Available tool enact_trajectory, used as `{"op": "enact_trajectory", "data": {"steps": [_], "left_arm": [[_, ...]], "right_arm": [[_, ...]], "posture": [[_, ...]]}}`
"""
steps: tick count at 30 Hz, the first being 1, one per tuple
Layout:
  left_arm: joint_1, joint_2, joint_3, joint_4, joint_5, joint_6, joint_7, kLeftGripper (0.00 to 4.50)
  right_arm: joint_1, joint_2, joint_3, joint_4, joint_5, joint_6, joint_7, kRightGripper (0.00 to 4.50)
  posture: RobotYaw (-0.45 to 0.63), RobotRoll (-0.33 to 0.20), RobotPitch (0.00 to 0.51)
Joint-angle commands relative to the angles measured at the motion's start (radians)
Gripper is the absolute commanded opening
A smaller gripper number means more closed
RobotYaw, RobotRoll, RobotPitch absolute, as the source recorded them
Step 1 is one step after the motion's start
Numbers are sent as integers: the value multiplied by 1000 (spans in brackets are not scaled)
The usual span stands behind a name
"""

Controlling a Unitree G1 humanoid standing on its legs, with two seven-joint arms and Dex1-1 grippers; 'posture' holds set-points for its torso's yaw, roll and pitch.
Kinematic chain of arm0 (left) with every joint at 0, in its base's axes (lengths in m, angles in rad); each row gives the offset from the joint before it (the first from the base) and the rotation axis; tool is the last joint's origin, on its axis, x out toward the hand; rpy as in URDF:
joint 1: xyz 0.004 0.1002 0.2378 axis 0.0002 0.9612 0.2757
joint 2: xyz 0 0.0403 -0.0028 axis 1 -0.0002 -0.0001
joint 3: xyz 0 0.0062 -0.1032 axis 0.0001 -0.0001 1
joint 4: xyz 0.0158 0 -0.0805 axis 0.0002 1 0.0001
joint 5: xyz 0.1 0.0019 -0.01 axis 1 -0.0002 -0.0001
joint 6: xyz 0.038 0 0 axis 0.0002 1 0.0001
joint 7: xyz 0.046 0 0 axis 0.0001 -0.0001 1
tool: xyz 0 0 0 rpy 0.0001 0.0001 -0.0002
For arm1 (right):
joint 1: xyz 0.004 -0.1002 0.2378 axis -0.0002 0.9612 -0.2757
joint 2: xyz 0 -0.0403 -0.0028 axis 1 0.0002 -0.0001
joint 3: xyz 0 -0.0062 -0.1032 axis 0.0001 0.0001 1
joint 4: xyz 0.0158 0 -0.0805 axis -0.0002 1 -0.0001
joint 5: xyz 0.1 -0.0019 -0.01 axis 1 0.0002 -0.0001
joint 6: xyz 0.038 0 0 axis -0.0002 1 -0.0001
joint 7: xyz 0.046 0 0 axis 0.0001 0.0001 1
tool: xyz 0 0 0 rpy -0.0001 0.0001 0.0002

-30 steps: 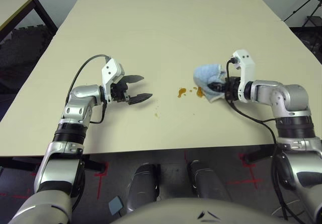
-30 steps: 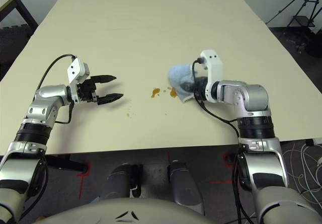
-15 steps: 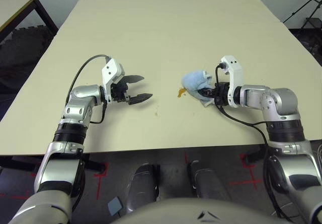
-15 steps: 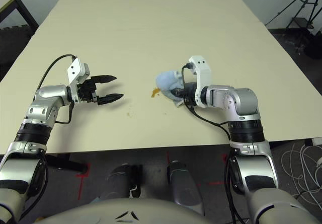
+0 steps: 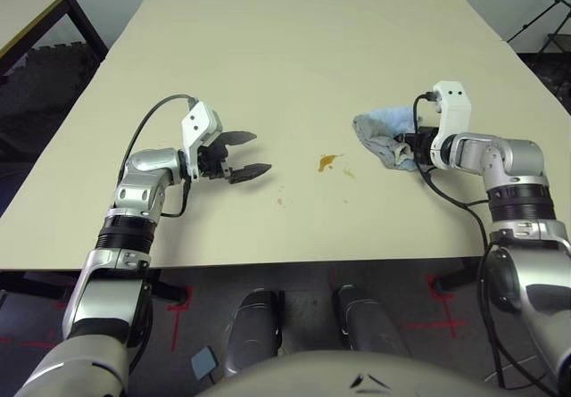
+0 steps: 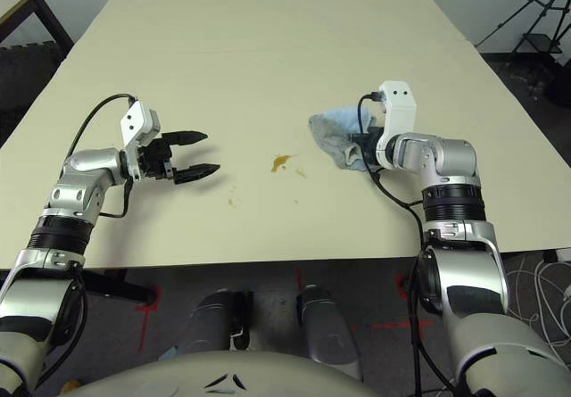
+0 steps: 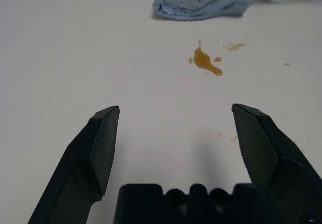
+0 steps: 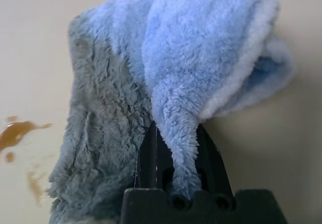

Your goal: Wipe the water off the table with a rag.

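The right gripper (image 5: 409, 144), clamped on the rag (image 5: 382, 137), has the water (image 5: 328, 161) at its nine o'clock; the left gripper (image 5: 243, 154) gapes, idle.

Dark-framed side table (image 5: 36, 13), tripod (image 6: 526, 13)

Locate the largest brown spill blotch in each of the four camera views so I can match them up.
Left eye view: spill blotch near table centre, between the grippers.
Right eye view: same blotch, left of the rag.
Left wrist view: blotch beyond the open left gripper, short of the rag.
Right wrist view: blotch at the edge, beside the rag.
Shared landmark: the blue rag.
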Motion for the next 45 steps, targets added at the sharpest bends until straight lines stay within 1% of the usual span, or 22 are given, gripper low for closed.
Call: {"op": "enact_trajectory", "data": {"steps": [1, 7, 13, 22, 26, 27, 31, 35, 39, 45], "left_arm": [[-10, 0, -9, 37, 19, -12, -6, 4500], [-18, -1, -8, 50, 21, -18, -10, 4500], [-14, -5, -9, 51, 21, -22, -8, 4500], [-6, -9, -7, 42, 20, -19, -2, 4500], [-4, -8, -6, 41, 20, -19, -2, 4500], [-5, -8, -6, 42, 20, -20, -1, 4500], [-6, -8, -4, 46, 21, -23, 0, 4500], [-8, -9, -5, 51, 22, -25, -1, 4500], [-13, -11, -6, 59, 24, -29, -2, 4500], [-20, -12, -9, 72, 27, -36, -4, 4500]], "right_arm": [[49, 71, 29, -89, 34, 104, -18, 40], [76, 164, 61, -194, 47, 204, -41, 40], [74, 217, 92, -238, 64, 271, -30, 40], [81, 212, 218, -315, 122, 336, 60, 40], [79, 200, 239, -303, 105, 307, 60, 40], [75, 195, 237, -288, 92, 287, 52, 40], [39, 182, 169, -191, 42, 196, -8, 40], [-25, 118, 101, -49, -9, 63, -53, 40], [-80, 72, 55, 59, -24, -17, -71, 40], [-129, 27, 25, 158, -39, -85, -69, 40]], "posture": [[-181, 0, 92], [-182, 0, 95], [-180, 0, 96], [-175, 0, 97], [-174, 0, 99], [-174, 0, 99], [-175, 0, 100], [-179, 0, 100], [-186, 0, 103], [-188, 0, 104]]}}
